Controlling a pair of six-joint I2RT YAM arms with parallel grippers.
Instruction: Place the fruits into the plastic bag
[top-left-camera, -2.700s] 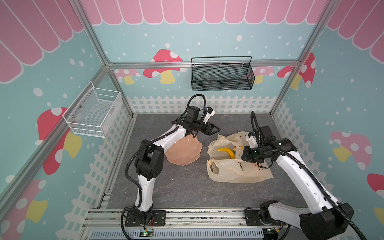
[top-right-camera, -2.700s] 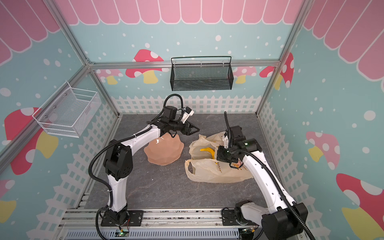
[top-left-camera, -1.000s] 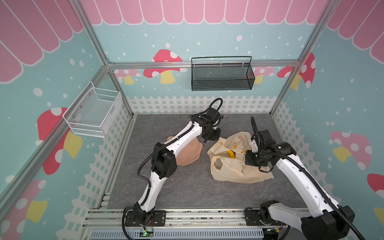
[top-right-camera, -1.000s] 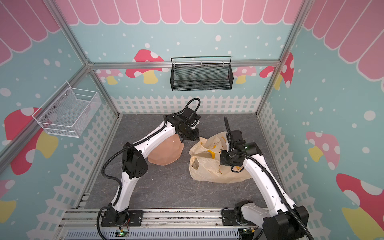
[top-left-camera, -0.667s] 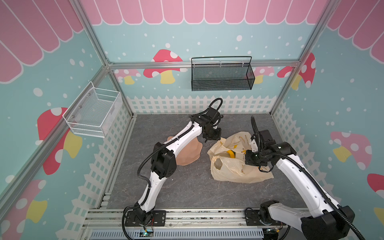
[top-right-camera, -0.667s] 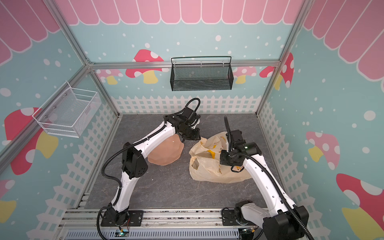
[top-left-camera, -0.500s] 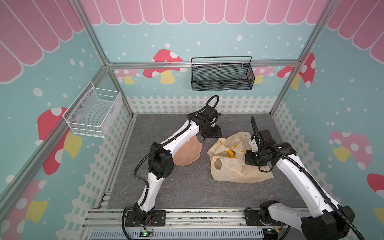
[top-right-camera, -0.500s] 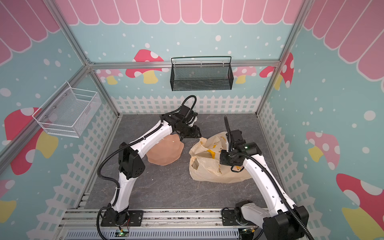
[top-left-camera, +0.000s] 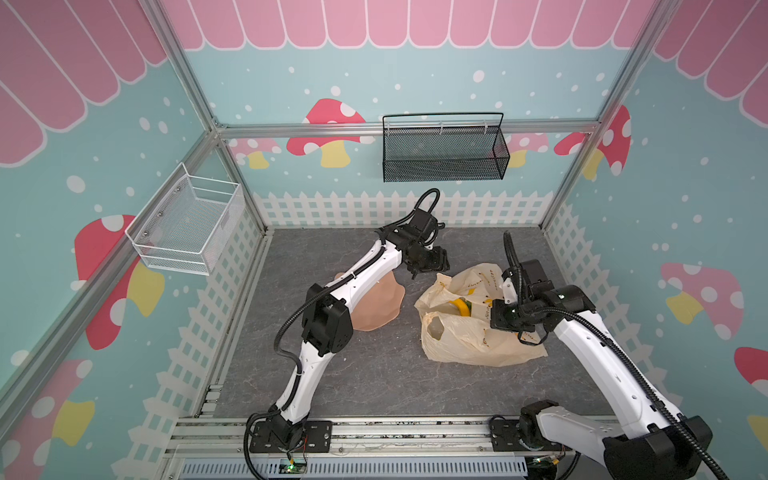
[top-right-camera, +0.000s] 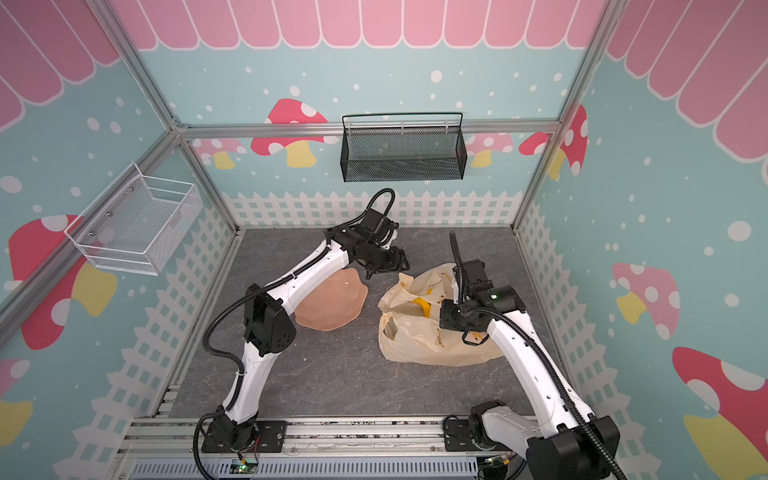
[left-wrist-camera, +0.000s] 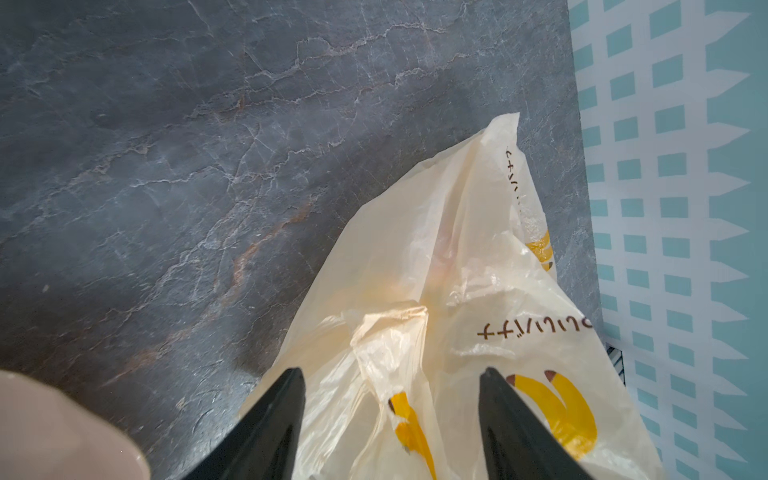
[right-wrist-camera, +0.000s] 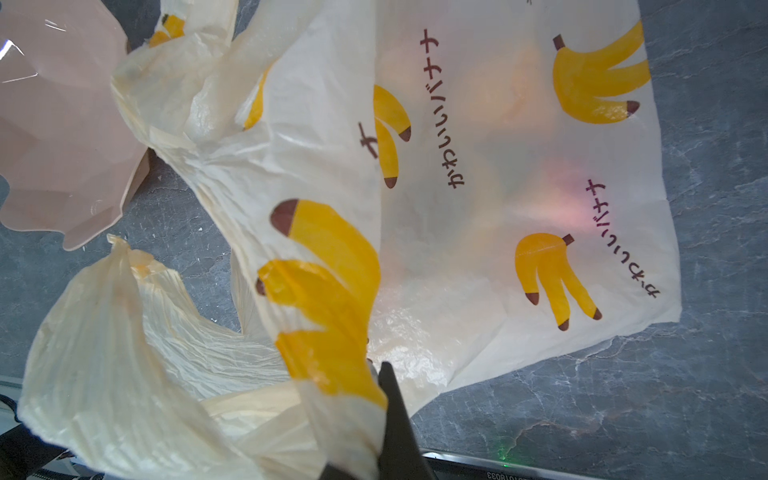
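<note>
The left gripper (left-wrist-camera: 390, 374) hangs with its two black fingers spread wide and nothing between them, just above the far end of the bag (left-wrist-camera: 415, 270). In both top views it sits over the bag's back edge, beside the dish (top-left-camera: 384, 309), pointing down and toward the bag.

The right gripper (right-wrist-camera: 380, 368) is pressed together on the bag's rim, pinching a fold of film with a printed banana on it and holding that edge up off the worktop (top-left-camera: 374, 374). One loop handle (right-wrist-camera: 124, 332) billows loose next to the pinch.

The bag (top-left-camera: 469, 340) lies crumpled on the right half of the worktop, its mouth turned toward the dish and partly open. The fruits (right-wrist-camera: 498, 99) show only as blurred orange and reddish patches through the film, inside the bag's body. A yellow shape sits in the mouth in a top view; I cannot tell whether it is fruit or print.

The dish (top-right-camera: 332, 307) rests just left of the bag, with no fruit showing on it.
</note>
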